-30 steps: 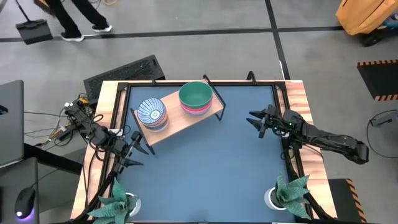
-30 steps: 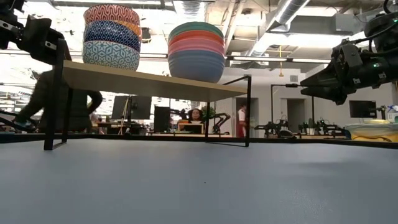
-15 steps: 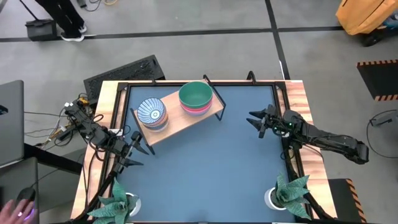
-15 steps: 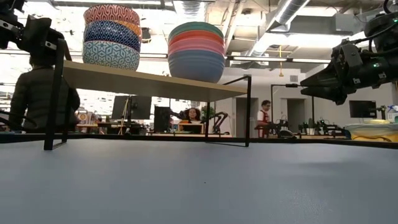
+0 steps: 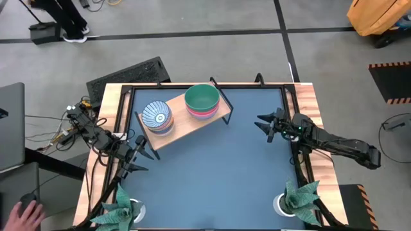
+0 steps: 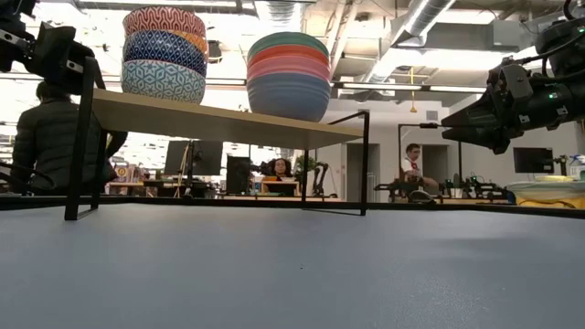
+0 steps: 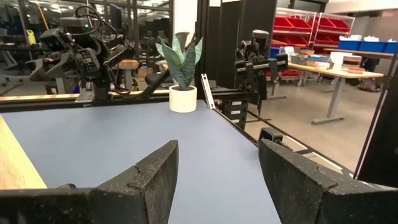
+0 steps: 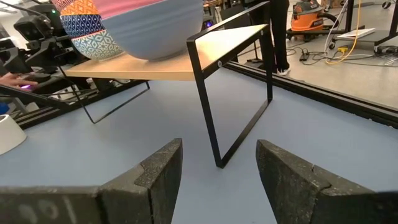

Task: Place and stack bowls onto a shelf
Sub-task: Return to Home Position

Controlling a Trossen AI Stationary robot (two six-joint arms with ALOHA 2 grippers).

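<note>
While neither claw has shifted over the last second, the high view places the left claw (image 5: 146, 160) at the left edge of the surface (image 5: 212, 173) and the right claw (image 5: 262, 127) at its right edge, only the right one well apart from the shelf (image 5: 183, 127) at upper centre. In the low view, the bowls (image 6: 288, 75) sit unmoved in two stacks on that board; stacking looks finished. The left wrist view shows fingers (image 7: 149, 180) spread wide, holding nothing. The right wrist view shows fingers (image 8: 155, 180) likewise spread and empty, facing the shelf.
</note>
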